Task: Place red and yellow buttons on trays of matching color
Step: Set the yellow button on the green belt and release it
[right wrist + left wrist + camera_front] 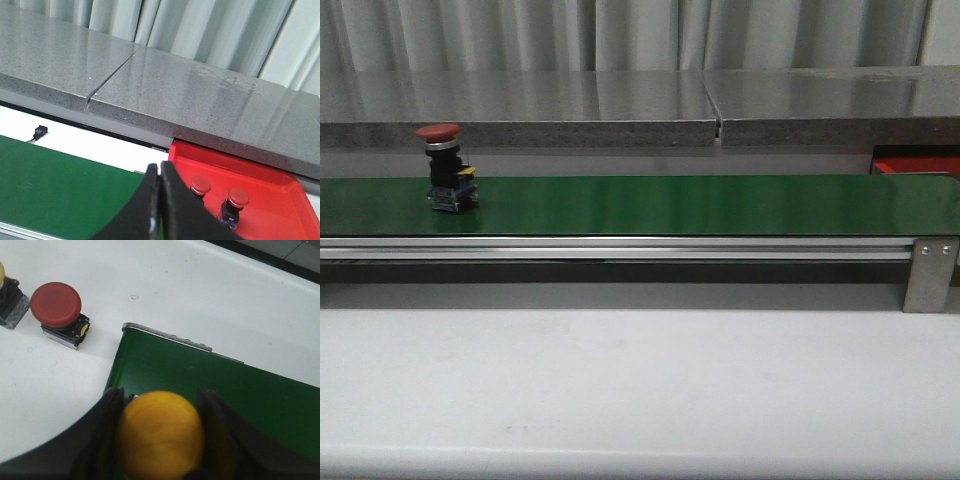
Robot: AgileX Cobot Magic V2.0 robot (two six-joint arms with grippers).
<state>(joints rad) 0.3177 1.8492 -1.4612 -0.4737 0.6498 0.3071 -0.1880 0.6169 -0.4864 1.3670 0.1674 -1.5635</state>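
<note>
My left gripper is shut on a yellow button, held over the end of the green belt. On the white table beside that end stand a red button and, at the frame's edge, part of another yellow button. In the front view a red button stands upright on the belt's left part. My right gripper is shut with nothing in it, near the red tray, which holds two red buttons. A yellow tray is out of view.
The belt runs across the front view on a metal rail with a bracket at its right end. The red tray lies past that end. A grey stone ledge and curtains stand behind.
</note>
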